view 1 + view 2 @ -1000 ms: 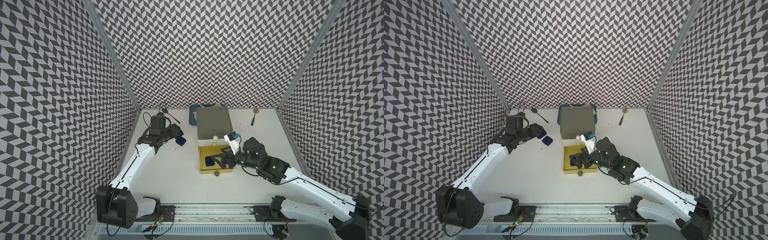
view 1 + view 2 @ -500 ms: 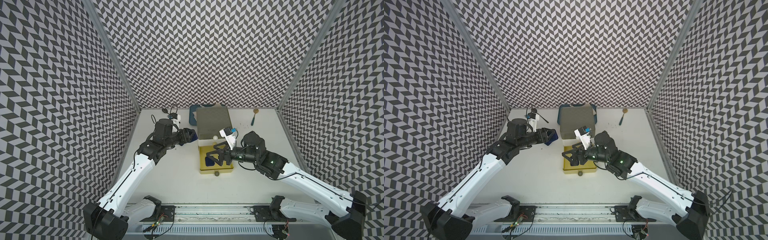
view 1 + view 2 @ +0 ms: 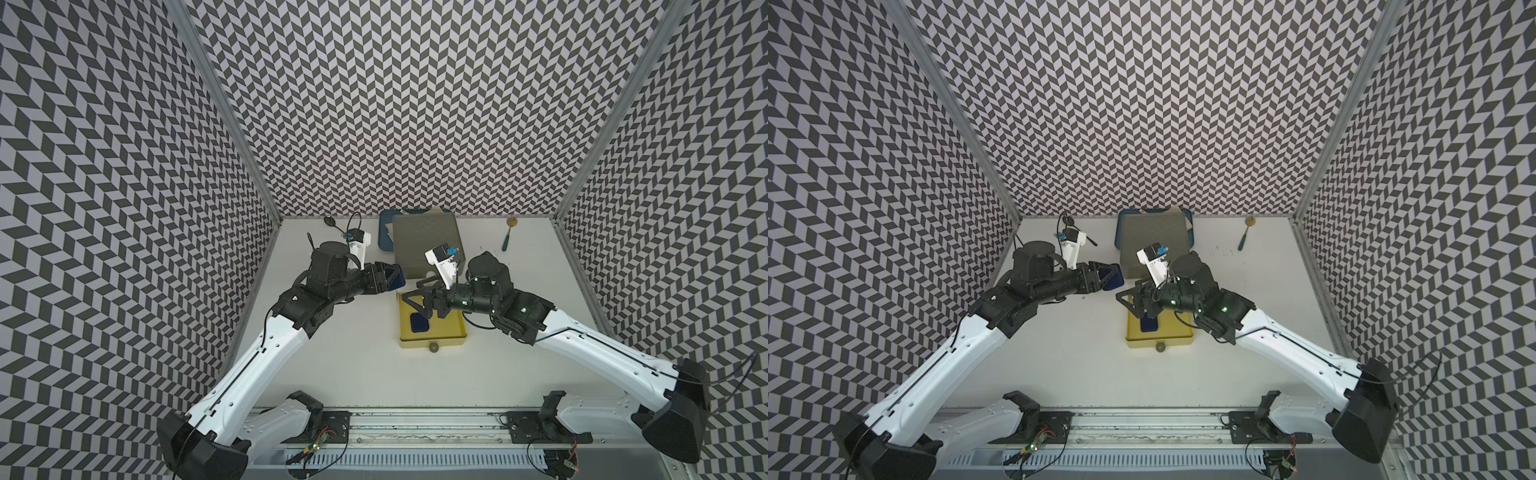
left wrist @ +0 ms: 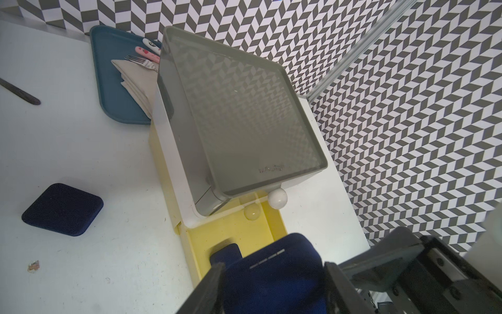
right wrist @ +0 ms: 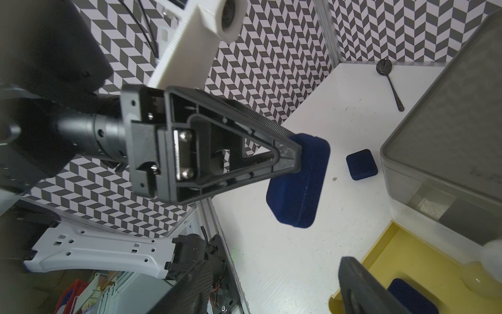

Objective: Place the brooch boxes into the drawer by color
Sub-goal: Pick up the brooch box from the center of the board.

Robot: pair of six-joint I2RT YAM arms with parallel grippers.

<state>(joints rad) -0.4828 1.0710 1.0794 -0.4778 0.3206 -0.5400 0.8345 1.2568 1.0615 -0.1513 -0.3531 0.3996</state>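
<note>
My left gripper (image 3: 386, 279) is shut on a navy brooch box (image 3: 397, 277), held in the air just left of the drawer chest (image 3: 426, 241). In the left wrist view the held box (image 4: 274, 277) sits between both fingers, over the near corner of the yellow drawer (image 4: 206, 233). That drawer (image 3: 451, 332) is pulled out, with another navy box (image 3: 419, 328) lying inside. My right gripper (image 3: 415, 301) hangs open and empty over the drawer's left part, pointing at the left gripper. A third navy box (image 5: 361, 164) lies on the table, left of the chest.
A dark blue tray (image 4: 114, 89) with a napkin and cutlery sits behind the chest. A black spoon (image 3: 332, 222) lies at the back left, a teal-handled spoon (image 3: 509, 237) at the back right. The grey and white drawers are pushed in. A grey knob (image 3: 433, 348) sticks out toward me.
My left arm has lifted the navy box and swung right to the chest. My right gripper has risen from the drawer, shifted left, and its jaws have narrowed slightly.
</note>
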